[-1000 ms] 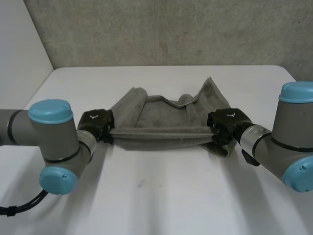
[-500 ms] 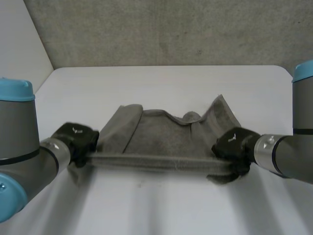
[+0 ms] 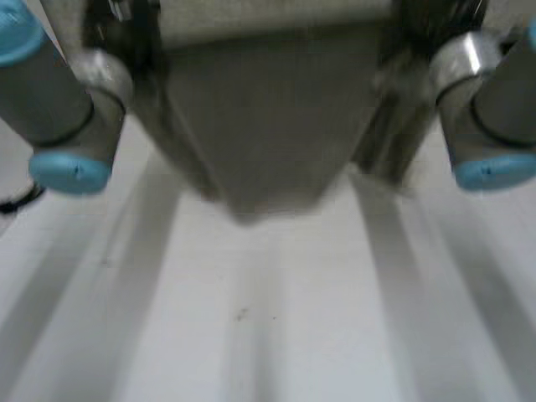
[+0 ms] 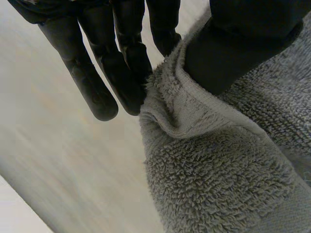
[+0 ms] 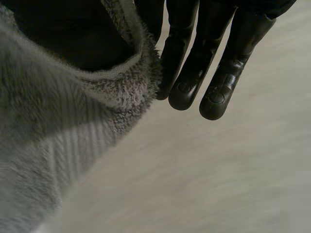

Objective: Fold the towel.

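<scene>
No legible text or labels — none.

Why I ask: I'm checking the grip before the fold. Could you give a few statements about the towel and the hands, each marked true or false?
1. The towel is held up at both ends and sags in the middle. True.
2. The left hand is open and off the towel. False: it pinches the towel's edge between thumb and fingers.
3. The right hand pinches the towel's edge against its thumb. True.
4. The towel lies spread flat on the table. False: it hangs from the two hands, with bare table in front of it.
</scene>
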Motion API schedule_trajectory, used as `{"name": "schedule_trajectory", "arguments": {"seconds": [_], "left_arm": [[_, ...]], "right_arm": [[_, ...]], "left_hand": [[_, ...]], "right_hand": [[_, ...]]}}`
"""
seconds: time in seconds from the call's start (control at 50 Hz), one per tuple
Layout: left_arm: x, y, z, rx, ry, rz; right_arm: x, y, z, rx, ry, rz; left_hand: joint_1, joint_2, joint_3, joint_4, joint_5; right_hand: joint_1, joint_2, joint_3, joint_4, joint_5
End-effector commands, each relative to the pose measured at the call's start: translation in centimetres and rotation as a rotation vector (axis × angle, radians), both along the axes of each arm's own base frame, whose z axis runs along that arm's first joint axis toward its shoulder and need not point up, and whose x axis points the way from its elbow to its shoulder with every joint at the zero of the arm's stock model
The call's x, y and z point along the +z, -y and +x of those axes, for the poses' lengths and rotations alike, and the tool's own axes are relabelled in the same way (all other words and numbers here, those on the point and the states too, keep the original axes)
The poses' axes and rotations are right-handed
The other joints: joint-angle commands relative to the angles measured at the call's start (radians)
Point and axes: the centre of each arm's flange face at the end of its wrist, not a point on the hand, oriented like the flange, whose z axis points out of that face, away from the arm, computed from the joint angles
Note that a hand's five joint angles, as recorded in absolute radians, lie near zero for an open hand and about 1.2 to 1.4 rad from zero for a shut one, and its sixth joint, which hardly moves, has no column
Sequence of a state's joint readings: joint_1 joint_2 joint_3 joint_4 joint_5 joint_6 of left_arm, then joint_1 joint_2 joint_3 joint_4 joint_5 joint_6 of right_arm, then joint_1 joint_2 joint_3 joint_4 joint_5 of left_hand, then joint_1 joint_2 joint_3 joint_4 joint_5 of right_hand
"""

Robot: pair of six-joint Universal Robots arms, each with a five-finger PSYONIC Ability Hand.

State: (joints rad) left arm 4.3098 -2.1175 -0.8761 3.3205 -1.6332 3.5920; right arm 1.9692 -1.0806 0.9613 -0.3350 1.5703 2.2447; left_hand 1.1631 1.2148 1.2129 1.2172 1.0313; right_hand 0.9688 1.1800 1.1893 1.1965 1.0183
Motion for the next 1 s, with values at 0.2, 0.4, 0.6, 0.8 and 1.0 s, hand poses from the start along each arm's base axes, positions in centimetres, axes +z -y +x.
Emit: {"name": "schedule_trajectory", "arguments": {"seconds": [0.2,0.4,0.6,0.8,1.0], "left_arm": [[-2.7,-0.8,0.3,-0.076,-0.055,-0.009],[-16.8,-2.9,3.1,-0.033,0.102,0.394],[-21.3,-5.6,4.8,-0.008,0.241,0.522],[-20.9,-6.2,5.3,0.011,0.258,0.519],[-20.6,-6.6,5.4,0.014,0.248,0.519]], "right_arm": [[-5.3,-1.7,-0.1,0.147,-0.111,0.234],[-15.7,-2.4,-1.5,0.201,-0.178,0.651],[-22.0,-3.9,-4.1,0.148,-0.166,0.987],[-20.8,-2.5,-7.2,0.063,0.216,1.112],[-21.2,-2.5,-10.0,-0.002,0.477,1.168]], "left_hand": [[0.233,0.182,0.183,0.179,0.190],[0.233,0.182,0.183,0.179,0.190],[0.233,0.182,0.183,0.179,0.190],[0.233,0.182,0.183,0.179,0.190],[0.233,0.182,0.183,0.179,0.190]], "right_hand": [[0.428,0.216,0.207,0.200,0.203],[0.428,0.216,0.207,0.200,0.203],[0.428,0.216,0.207,0.200,0.203],[0.003,-0.208,-0.217,-0.225,-0.221],[-0.059,-0.270,-0.279,-0.287,-0.283]]}}
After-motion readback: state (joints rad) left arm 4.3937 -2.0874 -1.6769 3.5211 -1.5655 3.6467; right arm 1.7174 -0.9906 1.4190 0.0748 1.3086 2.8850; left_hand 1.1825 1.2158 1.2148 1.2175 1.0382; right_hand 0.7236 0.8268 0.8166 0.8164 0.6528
